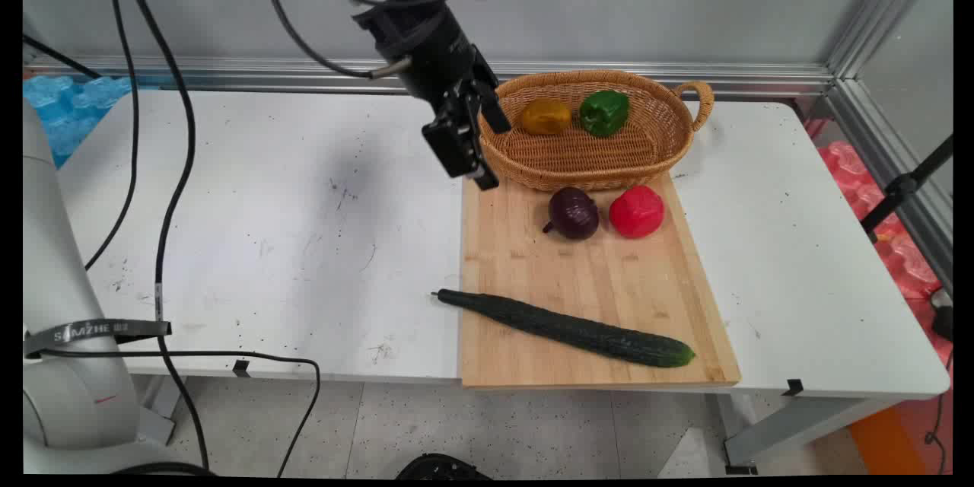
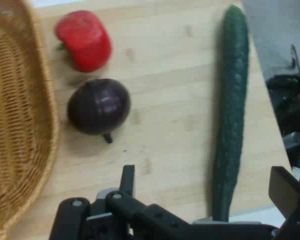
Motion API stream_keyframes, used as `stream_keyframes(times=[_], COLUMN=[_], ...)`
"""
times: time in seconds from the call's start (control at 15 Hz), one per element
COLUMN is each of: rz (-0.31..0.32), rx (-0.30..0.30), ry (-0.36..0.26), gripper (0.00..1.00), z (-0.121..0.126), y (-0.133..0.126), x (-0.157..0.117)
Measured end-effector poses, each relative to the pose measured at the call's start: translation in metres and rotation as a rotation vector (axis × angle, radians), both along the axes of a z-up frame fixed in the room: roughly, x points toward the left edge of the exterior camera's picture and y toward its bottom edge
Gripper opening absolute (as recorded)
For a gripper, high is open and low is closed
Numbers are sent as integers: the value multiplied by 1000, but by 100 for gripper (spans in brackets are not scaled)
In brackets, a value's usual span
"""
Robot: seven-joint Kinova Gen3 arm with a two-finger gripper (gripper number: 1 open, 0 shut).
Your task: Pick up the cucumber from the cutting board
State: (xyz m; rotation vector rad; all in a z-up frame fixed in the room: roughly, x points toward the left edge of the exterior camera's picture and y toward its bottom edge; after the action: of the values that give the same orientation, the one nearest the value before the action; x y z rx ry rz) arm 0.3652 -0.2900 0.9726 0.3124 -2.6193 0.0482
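My gripper (image 1: 494, 154) hangs open and empty high above the far left corner of a wooden cutting board (image 1: 593, 274), close beside the left end of a wicker basket (image 1: 593, 77). The basket holds a yellow pepper (image 1: 545, 116) and a green pepper (image 1: 605, 112). In front of the basket, a round purple onion (image 1: 574, 213) and a red pepper (image 1: 636, 211) sit on the board. A long cucumber (image 1: 567, 328) lies across the board's near part, its stem end past the left edge. The hand view shows the onion (image 2: 98, 106), red pepper (image 2: 84, 40), cucumber (image 2: 231, 110) and basket (image 2: 20, 125) ahead of the gripper (image 2: 205, 175).
Black cables (image 1: 173, 190) hang from the arm over the table's left half. Blue packing material (image 1: 65, 103) lies beyond the back left corner and red material (image 1: 898, 243) off the right edge, where a black stand leg (image 1: 905, 183) leans in.
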Motion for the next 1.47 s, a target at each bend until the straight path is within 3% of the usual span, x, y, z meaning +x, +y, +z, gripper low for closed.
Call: stream_keyframes(times=[0.2, 0.53, 1.47], rz=[-49, -63, -114], rx=[-5, 3, 6], ry=[4, 9, -42], gripper=[100, 100, 100], z=[-6, -25, -133], y=[6, 12, 13], x=[-4, -23, -112])
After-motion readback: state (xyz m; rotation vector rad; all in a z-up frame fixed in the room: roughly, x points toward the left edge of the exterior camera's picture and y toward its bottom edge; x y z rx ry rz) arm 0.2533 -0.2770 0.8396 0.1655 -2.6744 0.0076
